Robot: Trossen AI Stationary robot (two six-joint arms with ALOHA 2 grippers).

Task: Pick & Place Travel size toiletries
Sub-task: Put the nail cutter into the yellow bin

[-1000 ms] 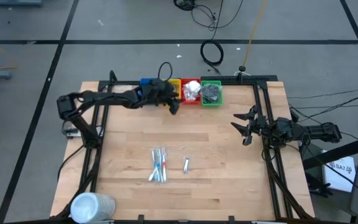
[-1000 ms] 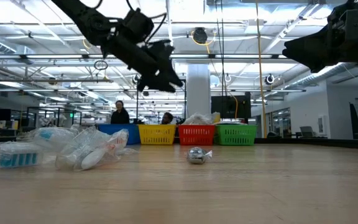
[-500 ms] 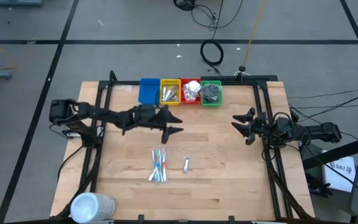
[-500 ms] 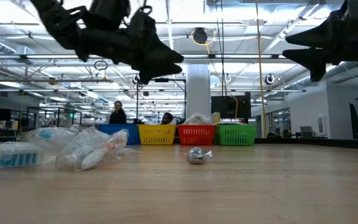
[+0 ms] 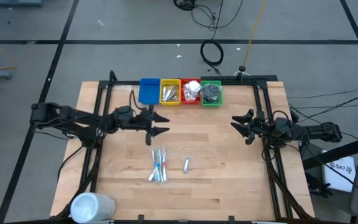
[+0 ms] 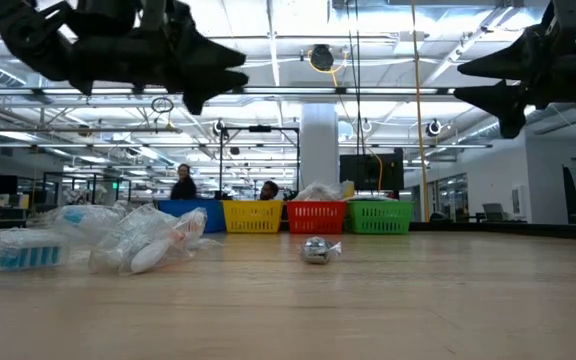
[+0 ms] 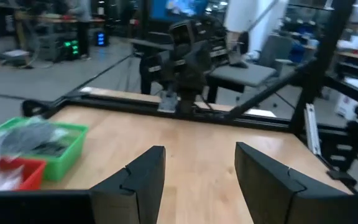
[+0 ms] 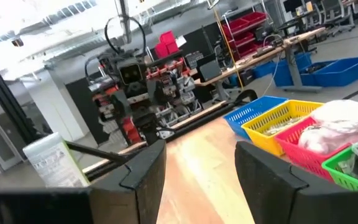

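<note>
Silver tube [image 5: 186, 164] | left pincer [image 5: 160, 124] open, empty | right pincer [image 5: 240, 129] open, empty

Table [image 5: 222, 180] pale wood planks, matt, smooth. Four bins [image 5: 180, 91] at 12 o'clock: slotted plastic, slightly glossy. Clear-wrapped sticks [image 5: 159, 165]: crinkly glossy film. Short silver tube [image 5: 186, 164]: shiny foil look. White cylinder [image 5: 92, 206] at 7 o'clock: smooth, matt. Both claws matt black plastic.
</note>
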